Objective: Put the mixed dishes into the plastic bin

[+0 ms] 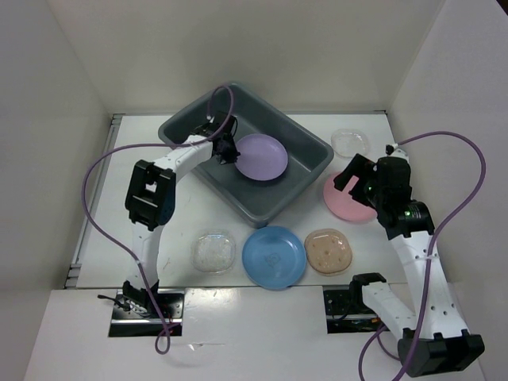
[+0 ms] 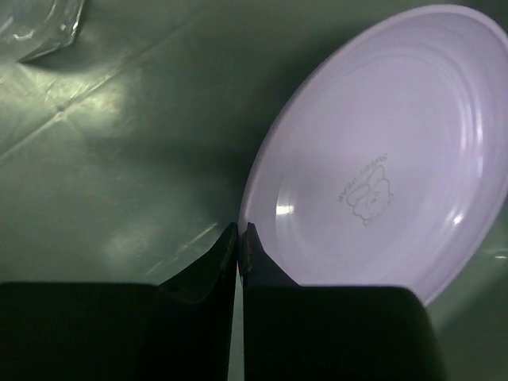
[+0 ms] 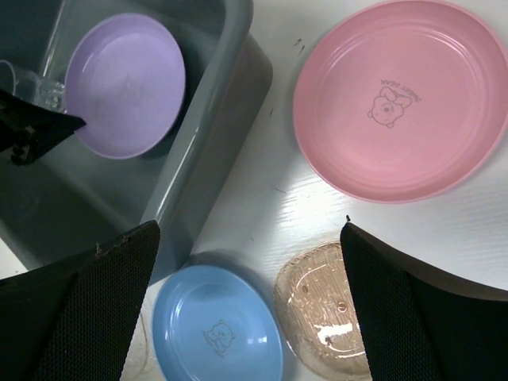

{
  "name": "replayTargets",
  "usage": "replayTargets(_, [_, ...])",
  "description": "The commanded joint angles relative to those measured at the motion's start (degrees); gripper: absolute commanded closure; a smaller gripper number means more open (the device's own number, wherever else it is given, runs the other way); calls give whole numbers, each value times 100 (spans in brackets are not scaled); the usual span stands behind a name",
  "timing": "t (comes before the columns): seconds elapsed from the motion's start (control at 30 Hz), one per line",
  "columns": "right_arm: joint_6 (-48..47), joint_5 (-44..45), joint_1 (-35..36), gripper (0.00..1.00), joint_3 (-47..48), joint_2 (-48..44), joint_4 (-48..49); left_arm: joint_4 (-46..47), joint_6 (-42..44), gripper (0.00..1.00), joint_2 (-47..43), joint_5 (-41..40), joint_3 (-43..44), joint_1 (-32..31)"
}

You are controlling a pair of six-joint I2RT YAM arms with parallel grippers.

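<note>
The dark grey plastic bin [image 1: 305,163] stands at the back centre. My left gripper [image 1: 230,148] is inside it, shut on the rim of the lavender plate [image 1: 261,156], which tilts over the bin floor [image 2: 119,159]; the plate [image 2: 381,151] fills the left wrist view's right side. A small clear cup [image 2: 44,24] lies in the bin corner. My right gripper [image 1: 357,176] hangs open and empty above the pink plate [image 1: 345,202]. The blue plate [image 1: 274,256], tan dish [image 1: 328,251] and a clear dish [image 1: 213,251] lie in front of the bin.
Another clear dish [image 1: 350,142] lies at the back right. White walls close in the table on left, back and right. In the right wrist view the bin wall [image 3: 210,127] runs between the lavender plate [image 3: 123,83] and the pink plate [image 3: 401,99].
</note>
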Motion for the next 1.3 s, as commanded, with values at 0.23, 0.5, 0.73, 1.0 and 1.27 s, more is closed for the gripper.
replayTargets(0.23, [591, 861, -34, 0, 321, 970, -204, 51, 370, 52, -361, 132, 37, -22])
replayTargets(0.5, [1330, 1143, -1216, 20, 268, 1551, -335, 314, 511, 30, -1239, 1285, 741, -135])
replayTargets(0.73, [1796, 870, -2337, 37, -109, 2139, -467, 1052, 573, 27, -3340, 1338, -963, -136])
replayTargets(1.0, [2429, 448, -2337, 41, -892, 2729, 113, 1044, 757, 26, -4044, 1532, -1922, -136])
replayTargets(1.27, [2623, 448, -2337, 49, -1024, 3002, 587, 1034, 881, 26, -4063, 1690, -2204, -136])
